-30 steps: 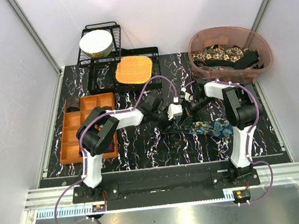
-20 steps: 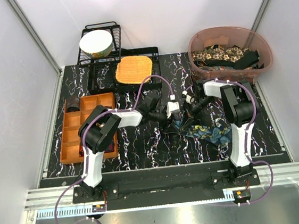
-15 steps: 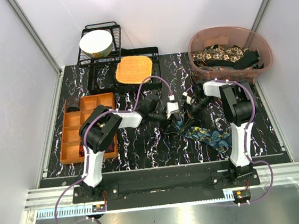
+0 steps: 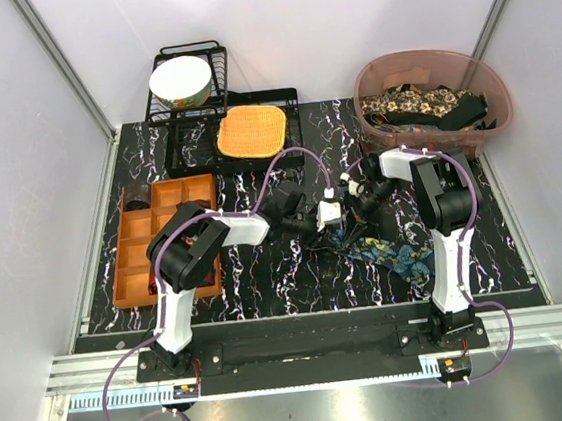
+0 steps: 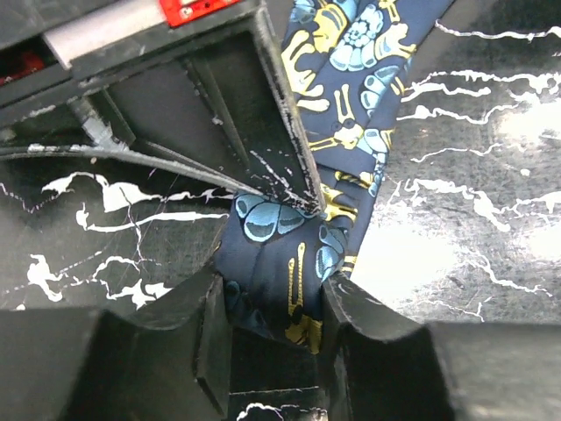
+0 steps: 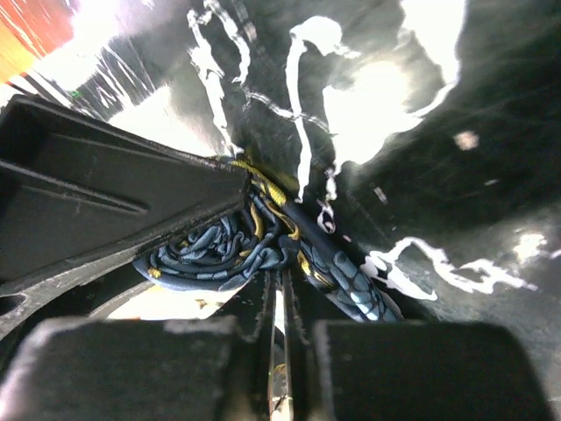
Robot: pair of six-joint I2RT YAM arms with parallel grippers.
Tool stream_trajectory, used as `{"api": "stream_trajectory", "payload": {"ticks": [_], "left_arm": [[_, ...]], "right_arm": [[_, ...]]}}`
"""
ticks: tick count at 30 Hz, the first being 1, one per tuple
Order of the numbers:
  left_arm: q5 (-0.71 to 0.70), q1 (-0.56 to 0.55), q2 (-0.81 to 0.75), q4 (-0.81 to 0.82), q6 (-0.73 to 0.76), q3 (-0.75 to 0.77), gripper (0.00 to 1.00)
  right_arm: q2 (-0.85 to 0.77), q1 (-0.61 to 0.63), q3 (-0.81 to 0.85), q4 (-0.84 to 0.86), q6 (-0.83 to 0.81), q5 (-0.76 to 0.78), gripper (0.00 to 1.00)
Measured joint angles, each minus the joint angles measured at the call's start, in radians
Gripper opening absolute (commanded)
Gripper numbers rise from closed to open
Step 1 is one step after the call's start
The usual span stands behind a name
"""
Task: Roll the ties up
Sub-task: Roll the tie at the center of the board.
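Near edge: both arms are reaching inward from their bases and meeting over the middle of the table [image 4: 267,272].

Left gripper [image 5: 276,296]: its fingers are standing on either side of a folded end of the blue tie [image 4: 398,252]. The cloth is filling the gap and touching both of them, so I am reading this as a pinch on the tie (a light one, judging by how little the fabric is squashed).

Right gripper [image 6: 279,309]: its fingers are pressing together with only a thin slit between them, and the tips are sitting right at the bunched coil. I cannot tell whether a thin layer is caught in that slit.

Tie position: the started roll is sitting between the two grippers. The rest is trailing flat across the table toward the right arm's base, kinking partway.

Handling (my judgement): this is looking like light, soft, slick cloth with no stiffness of its own. The coil is likely to spring loose or slide out sideways if let go. The best hold is probably across the full width at the rolled end, with one gripper pinning the core while the other turns it and the loose tail is kept straight.

Further back: an orange tray [image 4: 137,258] is sitting at left, then a woven mat [image 4: 251,131] and a wire rack [image 4: 189,49] holding a white bowl [image 4: 181,82]. At far right a tub [image 4: 426,54] is holding bulky cloths [image 4: 421,105].
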Motion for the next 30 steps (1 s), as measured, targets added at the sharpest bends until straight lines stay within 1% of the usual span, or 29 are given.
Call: {"api": "stream_trajectory", "payload": {"ticks": [1, 2, 4, 5, 7, 10, 11, 12, 13, 14, 15, 17, 19, 20, 21, 22, 24, 30], "left_arm": [[-0.014, -0.005, -0.006, -0.013, 0.013, 0.000, 0.00], [-0.026, -0.008, -0.011, -0.027, 0.026, 0.000, 0.00], [-0.049, -0.011, -0.023, -0.058, 0.048, 0.002, 0.00], [-0.059, -0.011, -0.029, -0.079, 0.056, 0.002, 0.00], [-0.074, -0.011, -0.042, -0.114, 0.067, 0.002, 0.00], [-0.094, -0.011, -0.059, -0.161, 0.076, 0.004, 0.00], [-0.099, -0.011, -0.062, -0.172, 0.079, 0.004, 0.00], [-0.101, -0.011, -0.063, -0.180, 0.080, 0.006, 0.00], [-0.103, -0.011, -0.063, -0.190, 0.080, 0.011, 0.00], [-0.105, -0.011, -0.063, -0.201, 0.080, 0.017, 0.00], [-0.108, -0.011, -0.063, -0.211, 0.082, 0.021, 0.00], [-0.108, -0.011, -0.063, -0.225, 0.082, 0.027, 0.00], [-0.111, -0.011, -0.063, -0.240, 0.082, 0.034, 0.00], [-0.112, -0.011, -0.063, -0.246, 0.082, 0.036, 0.00], [-0.112, -0.011, -0.063, -0.249, 0.082, 0.037, 0.00], [-0.112, -0.011, -0.063, -0.250, 0.082, 0.038, 0.00], [-0.114, -0.011, -0.062, -0.260, 0.082, 0.043, 0.00], [-0.116, -0.010, -0.062, -0.277, 0.082, 0.050, 0.00]], "right_arm": [[-0.005, 0.001, 0.000, -0.003, -0.014, 0.006, 0.16], [-0.014, 0.002, 0.000, -0.008, -0.036, 0.016, 0.24], [-0.030, 0.004, 0.000, -0.018, -0.071, 0.042, 0.35], [-0.039, -0.002, 0.000, -0.026, -0.093, 0.058, 0.38], [-0.063, -0.019, 0.000, -0.043, -0.140, 0.084, 0.39], [-0.121, -0.067, -0.011, -0.067, -0.217, 0.139, 0.55], [-0.150, -0.082, -0.025, -0.069, -0.244, 0.162, 0.57], [-0.182, -0.097, -0.045, -0.073, -0.274, 0.183, 0.64], [-0.219, -0.107, -0.072, -0.073, -0.304, 0.206, 0.74], [-0.256, -0.113, -0.103, -0.074, -0.334, 0.230, 0.75], [-0.296, -0.114, -0.138, -0.072, -0.365, 0.256, 0.86], [-0.366, -0.112, -0.204, -0.066, -0.424, 0.308, 0.86], [-0.424, -0.111, -0.259, -0.052, -0.480, 0.353, 0.82], [-0.449, -0.111, -0.283, -0.042, -0.509, 0.370, 0.76], [-0.470, -0.111, -0.301, -0.035, -0.534, 0.385, 0.61], [-0.491, -0.111, -0.319, -0.027, -0.560, 0.396, 0.54], [-0.526, -0.109, -0.343, -0.017, -0.613, 0.409, 0.47], [-0.525, -0.062, -0.365, -0.047, -0.715, 0.415, 0.47]]}}
